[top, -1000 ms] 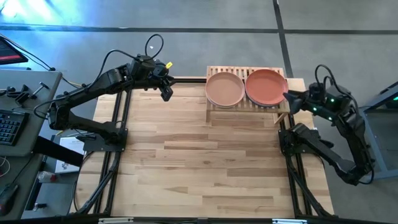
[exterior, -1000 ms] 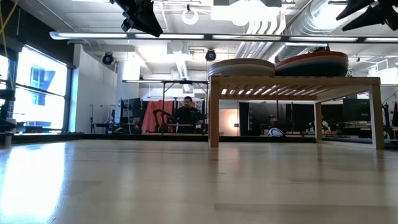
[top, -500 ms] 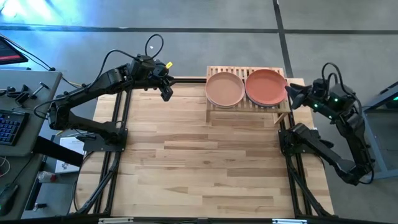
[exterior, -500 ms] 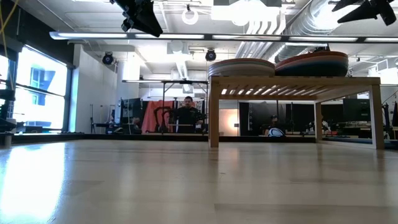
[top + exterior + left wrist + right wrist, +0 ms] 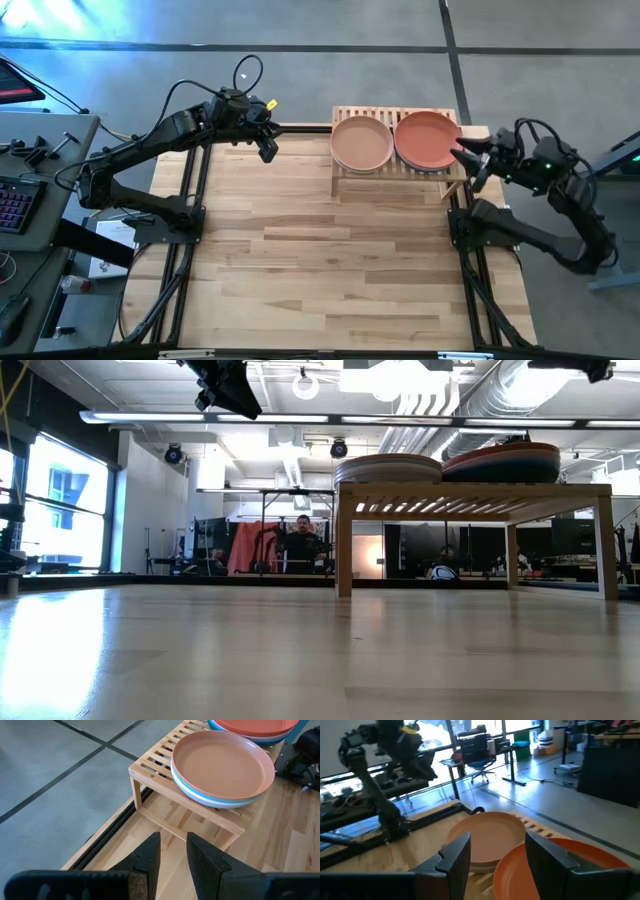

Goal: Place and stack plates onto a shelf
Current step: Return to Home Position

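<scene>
The shelf [image 5: 345, 113] stands at the table's far edge on its short legs [image 5: 344, 545]. Two stacks of plates rest on its slatted top: a peach-topped stack [image 5: 361, 143] on the left and a terracotta-topped stack [image 5: 428, 139] on the right. In the left wrist view a pale blue plate [image 5: 220, 801] shows under the peach one [image 5: 222, 765]. My left gripper [image 5: 268, 152] hangs open left of the shelf, above the table. My right gripper [image 5: 462, 152] is open at the shelf's right end, pointing about level over the terracotta plate's rim [image 5: 555, 870], nothing between its fingers.
The butcher-block tabletop [image 5: 330, 260] spreads out wide in front of the shelf. Dark arm frames [image 5: 185, 215] run along both table sides. A side desk with a keyboard [image 5: 15, 200] stands left of the table. A person [image 5: 300, 540] shows in the room beyond.
My right gripper has turned at the shelf's right end: it has tipped up toward level and rolled, its arm swinging out toward the table's right edge. In the low view it has risen almost out of the picture. The plates and my left arm have kept still.
</scene>
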`<move>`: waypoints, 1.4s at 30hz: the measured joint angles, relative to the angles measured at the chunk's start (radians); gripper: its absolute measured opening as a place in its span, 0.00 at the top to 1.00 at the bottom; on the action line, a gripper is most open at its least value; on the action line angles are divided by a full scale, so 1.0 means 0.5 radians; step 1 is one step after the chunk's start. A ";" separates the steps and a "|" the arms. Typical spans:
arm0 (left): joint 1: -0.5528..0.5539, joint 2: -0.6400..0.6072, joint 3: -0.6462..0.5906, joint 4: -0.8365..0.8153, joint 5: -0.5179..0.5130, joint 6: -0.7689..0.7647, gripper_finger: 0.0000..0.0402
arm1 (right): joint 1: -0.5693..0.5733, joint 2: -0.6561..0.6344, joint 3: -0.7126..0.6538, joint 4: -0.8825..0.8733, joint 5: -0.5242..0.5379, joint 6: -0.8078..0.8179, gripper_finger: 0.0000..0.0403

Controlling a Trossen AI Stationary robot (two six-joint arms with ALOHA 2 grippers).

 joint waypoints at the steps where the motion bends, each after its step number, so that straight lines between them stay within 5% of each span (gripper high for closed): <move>1: -0.001 0.000 0.000 0.001 0.000 0.000 0.79 | 0.068 0.000 0.000 0.000 0.041 0.000 0.58; 15: -0.001 0.000 0.000 0.000 0.000 0.000 0.79 | 1.060 -0.001 -0.001 -0.172 0.662 -0.174 0.57; 20: 0.000 0.000 0.000 0.000 0.000 0.000 0.79 | 1.272 0.000 -0.001 -0.215 0.860 -0.173 0.49; 28: 0.000 0.000 0.000 0.001 0.000 0.000 0.79 | 1.318 0.051 -0.001 -0.219 0.885 -0.171 0.32; 42: 0.000 0.000 0.000 0.000 0.000 0.000 0.79 | 1.317 0.069 -0.001 -0.209 0.830 -0.126 0.31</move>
